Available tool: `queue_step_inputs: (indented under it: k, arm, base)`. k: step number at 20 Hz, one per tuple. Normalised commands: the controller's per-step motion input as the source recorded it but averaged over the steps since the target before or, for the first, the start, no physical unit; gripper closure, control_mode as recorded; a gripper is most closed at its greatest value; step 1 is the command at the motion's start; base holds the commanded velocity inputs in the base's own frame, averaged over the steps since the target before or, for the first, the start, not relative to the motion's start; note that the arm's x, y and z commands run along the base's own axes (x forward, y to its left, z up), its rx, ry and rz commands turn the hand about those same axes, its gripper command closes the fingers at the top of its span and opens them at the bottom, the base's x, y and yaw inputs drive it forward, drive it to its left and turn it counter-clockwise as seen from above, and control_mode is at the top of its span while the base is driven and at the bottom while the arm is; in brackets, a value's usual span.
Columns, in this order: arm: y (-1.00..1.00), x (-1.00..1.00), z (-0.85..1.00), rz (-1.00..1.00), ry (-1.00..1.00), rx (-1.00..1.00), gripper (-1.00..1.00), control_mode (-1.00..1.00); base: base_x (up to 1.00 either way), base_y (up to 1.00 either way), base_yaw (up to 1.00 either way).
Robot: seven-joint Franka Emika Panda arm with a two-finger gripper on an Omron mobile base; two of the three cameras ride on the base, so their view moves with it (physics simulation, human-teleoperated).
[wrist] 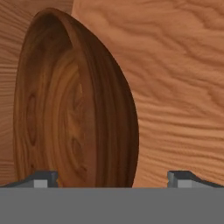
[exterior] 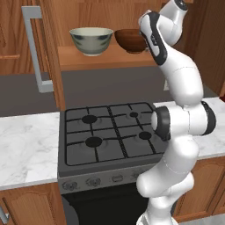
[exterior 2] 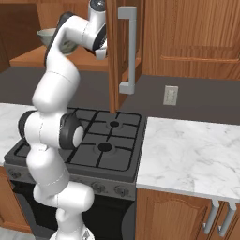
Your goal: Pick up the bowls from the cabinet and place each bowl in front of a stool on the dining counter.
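On the open cabinet's shelf stand two bowls: a pale cream-green one on the left and a dark brown wooden one on the right. My arm reaches up to the brown bowl from its right. In the hand view, which is rolled sideways, the brown bowl fills the left half. My gripper is open, with the bowl's wall between the two fingertips and apart from both. The cream-green bowl peeks out behind my arm. The stool and the dining counter are out of view.
The cabinet's doors hang open, their grey bar handles on either side of my arm. Below is a black gas stove flanked by marble worktops. A wall outlet is on the grey backsplash.
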Motion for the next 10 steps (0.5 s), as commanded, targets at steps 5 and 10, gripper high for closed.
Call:
queue_step_inputs:
  k: [5, 10]
  arm:
    - [0.0, 0.15, 0.0, 0.0, 0.04, 0.0, -1.0, -1.0]
    - [0.0, 0.07, -0.01, 0.0, 0.02, 0.0, 1.0, -1.0]
  base:
    - [0.0, 0.0, 0.0]
    - [0.0, 0.0, 0.0]
